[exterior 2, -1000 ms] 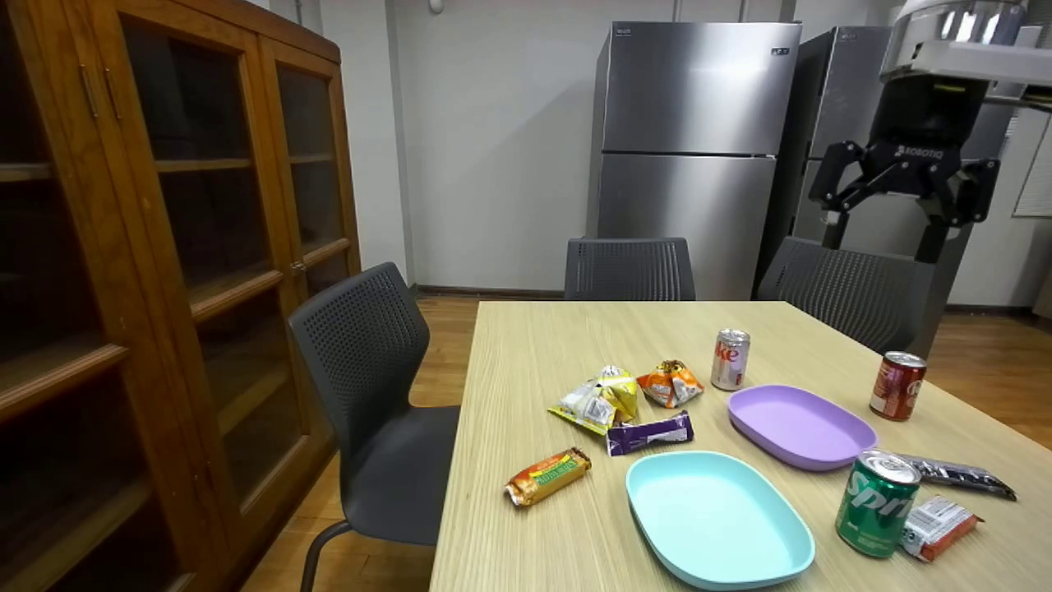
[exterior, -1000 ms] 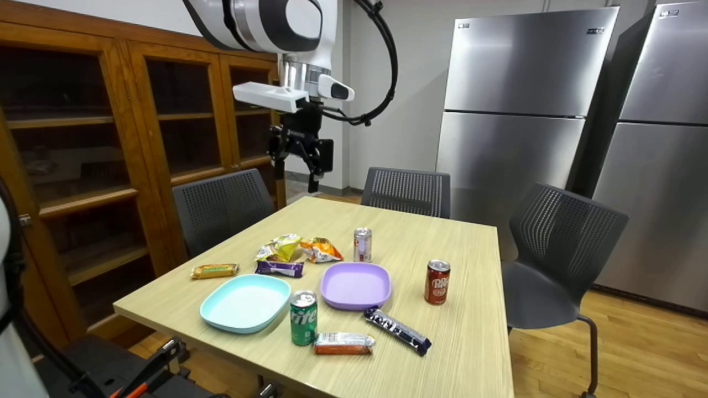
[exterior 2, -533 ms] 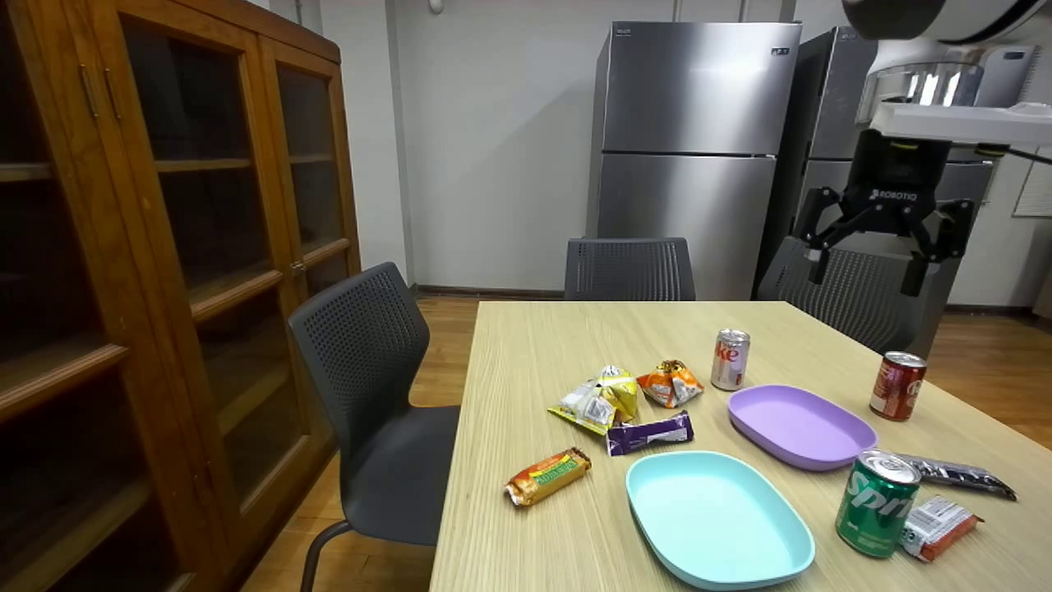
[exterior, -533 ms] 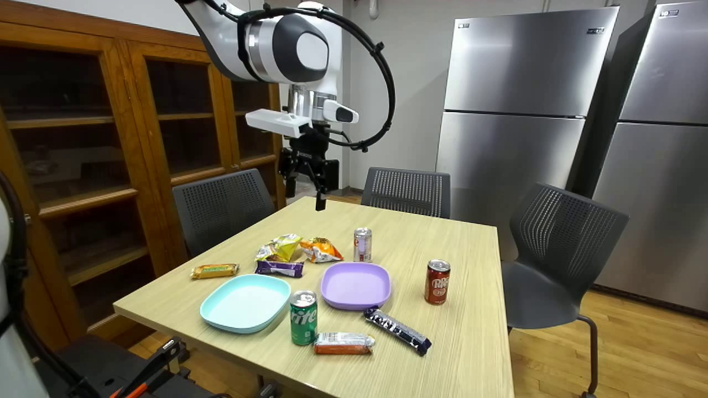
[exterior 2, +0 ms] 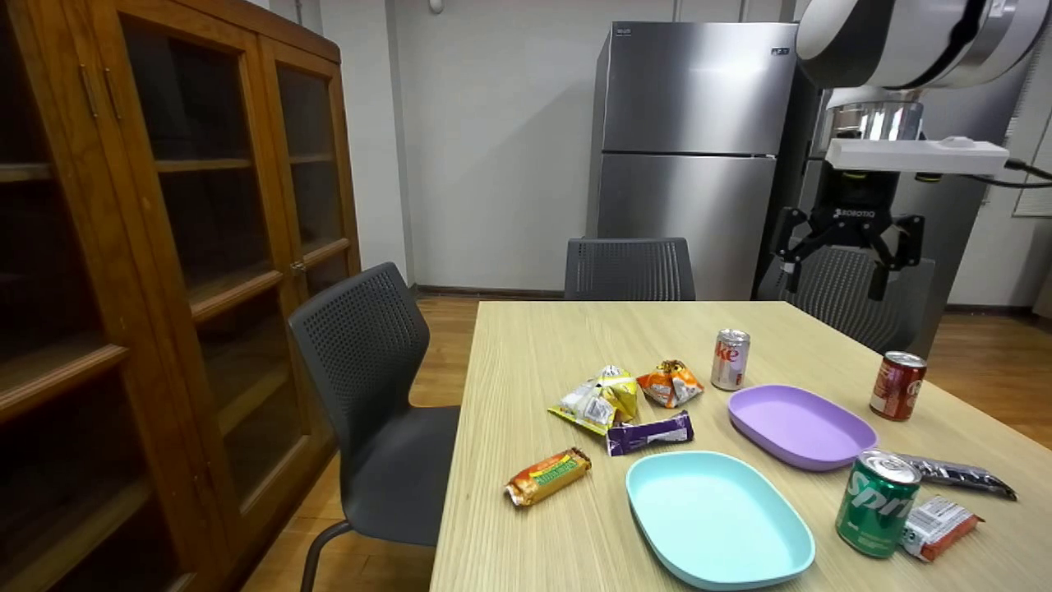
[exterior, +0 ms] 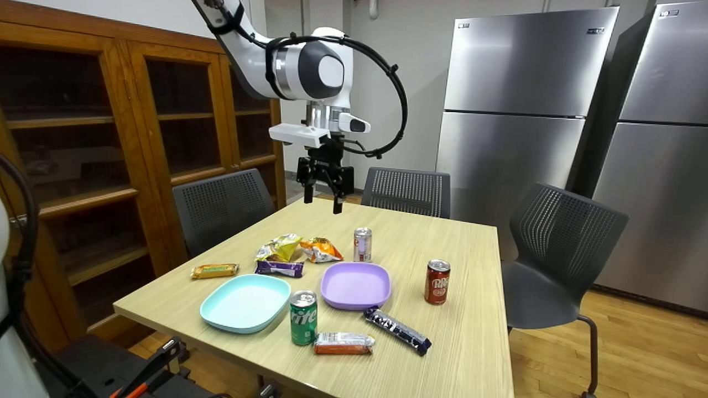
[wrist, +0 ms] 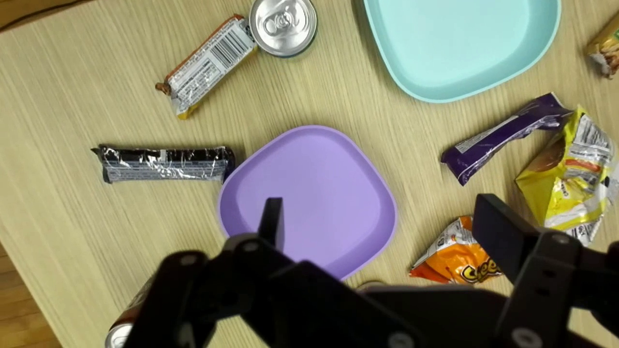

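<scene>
A white robot arm (exterior: 323, 69) slants down from overhead, wrist bent so that the black gripper (exterior: 323, 204) hangs point-down, well above the level of the purple plate (exterior: 355, 286); its fingers (wrist: 273, 222) are spread wide, one overlapping the plate and the other the orange snack bag (wrist: 457, 258) as the wrist view has it; the purple plate lies flat on a pale table (exterior: 470, 359), with the orange snack bag and an upright silver can (exterior 2: 731, 362) near it; a dark-wrapped bar (exterior: 397, 330) has one end at the plate's rim; a turquoise plate (exterior 2: 723, 522) and a green can (exterior: 303, 319) sit just beside the purple plate, while a red can (exterior: 437, 283) stands apart from it.
</scene>
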Controlling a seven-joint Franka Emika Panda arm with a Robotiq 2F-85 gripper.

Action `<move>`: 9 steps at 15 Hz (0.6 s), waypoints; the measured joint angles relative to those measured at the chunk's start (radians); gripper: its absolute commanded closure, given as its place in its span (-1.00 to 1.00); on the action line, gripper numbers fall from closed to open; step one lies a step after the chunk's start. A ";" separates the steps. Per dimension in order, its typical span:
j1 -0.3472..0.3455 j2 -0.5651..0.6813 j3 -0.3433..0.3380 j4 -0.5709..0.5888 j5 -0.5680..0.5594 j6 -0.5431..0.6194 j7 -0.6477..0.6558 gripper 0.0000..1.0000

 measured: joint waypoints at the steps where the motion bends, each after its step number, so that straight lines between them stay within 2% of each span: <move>1: 0.000 0.027 0.000 0.030 -0.003 0.000 0.007 -1.00; 4: 0.000 0.087 0.000 0.093 -0.008 0.000 0.019 -1.00; 9: 0.000 0.094 0.000 0.101 -0.008 -0.001 0.019 -1.00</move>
